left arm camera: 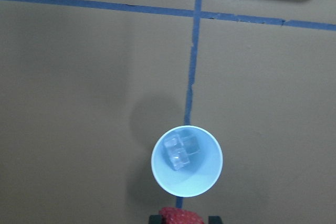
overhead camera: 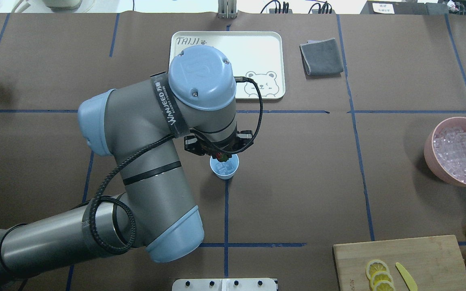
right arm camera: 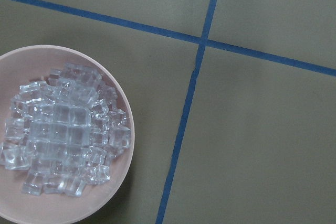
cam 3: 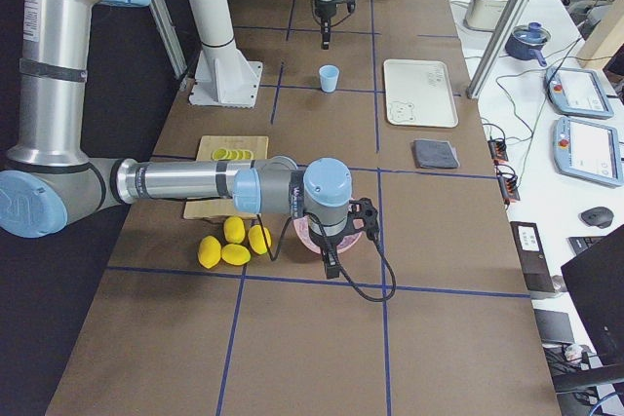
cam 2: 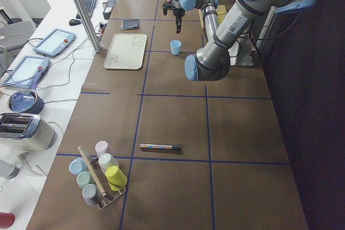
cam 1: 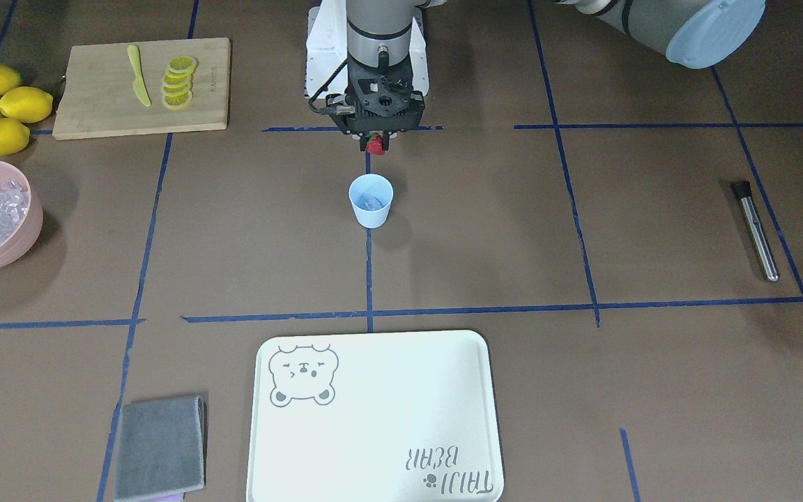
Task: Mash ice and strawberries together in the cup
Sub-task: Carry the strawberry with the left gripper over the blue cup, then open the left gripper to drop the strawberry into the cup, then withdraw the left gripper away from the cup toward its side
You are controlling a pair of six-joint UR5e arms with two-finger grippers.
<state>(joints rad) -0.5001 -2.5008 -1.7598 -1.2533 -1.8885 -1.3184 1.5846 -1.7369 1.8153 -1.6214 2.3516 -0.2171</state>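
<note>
Holding item one: a strawberry, small and red. It is pinched between the two fingers of my left gripper, whose jaws are closed down to the fruit's width. It hangs in the air above the cup, higher than the rim and not inside it.

Item two: the cup, pale blue, standing upright on the brown table on a blue tape line.

Item three: ice, a few clear cubes at the bottom of the cup. A far larger heap of ice cubes fills a pink bowl on my right.

Item four: my right gripper, near the pink bowl. Only the side camera shows it, so I cannot tell how its jaws stand.

Other stock:
- Cutting board with a yellow knife and a row of lemon slices on it.
- Four whole lemons just beside the board.
- Cream tray with a bear drawing.
- Folded grey cloth near the tray.
- Metal rod with a black end, lying well apart on my left.
</note>
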